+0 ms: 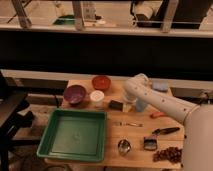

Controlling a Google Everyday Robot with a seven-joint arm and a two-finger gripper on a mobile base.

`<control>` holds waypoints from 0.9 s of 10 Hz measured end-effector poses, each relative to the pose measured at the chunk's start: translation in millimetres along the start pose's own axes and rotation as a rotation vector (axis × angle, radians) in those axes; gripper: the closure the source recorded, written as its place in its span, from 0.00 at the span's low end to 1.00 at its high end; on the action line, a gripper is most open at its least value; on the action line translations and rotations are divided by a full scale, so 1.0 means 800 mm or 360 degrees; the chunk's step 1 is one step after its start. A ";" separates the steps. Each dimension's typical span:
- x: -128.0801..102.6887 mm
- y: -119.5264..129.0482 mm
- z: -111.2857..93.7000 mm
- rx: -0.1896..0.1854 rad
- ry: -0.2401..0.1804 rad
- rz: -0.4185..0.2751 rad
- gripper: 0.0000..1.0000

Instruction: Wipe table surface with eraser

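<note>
Eraser, a small flat black block, sits on the tan wooden table just right of the white cup. The robot's white arm reaches in from the right, and its gripper is at the block's right end, clamped shut and apparently pinching the eraser, which seems to rest flat on the wood.

To wipe well, the block likely needs steady downward pressure with its broad face kept level, moved in short, even strokes rather than lifted or tipped.

Room is tight on three sides. The white cup is just beside the eraser on the left, with a purple bowl and a red bowl near behind it. A large green tray fills the front left of the table. A pale blue pad lies partly behind the arm on the right. The clearest bare wood runs toward the front, between the tray and a black-handled tool, though a thin metal piece lies across that path. A small metal cup, a black-and-silver clip and a dark cluster crowd the front edge.
</note>
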 end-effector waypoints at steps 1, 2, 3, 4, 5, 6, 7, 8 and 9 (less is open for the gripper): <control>-0.002 0.003 0.002 -0.0008 -0.0006 0.0000 1.00; 0.001 0.009 0.004 -0.0022 -0.0008 0.0002 1.00; 0.003 0.015 0.004 -0.0029 -0.0012 0.0002 1.00; 0.007 0.021 0.003 -0.0031 -0.0014 0.0011 1.00; 0.015 0.028 0.000 -0.0034 -0.0011 0.0025 1.00; 0.028 0.034 -0.004 -0.0035 -0.0005 0.0047 1.00; 0.041 0.037 -0.008 -0.0032 0.0002 0.0071 1.00; 0.047 0.038 -0.010 -0.0028 0.0008 0.0084 1.00; 0.053 0.037 -0.012 -0.0024 0.0019 0.0098 1.00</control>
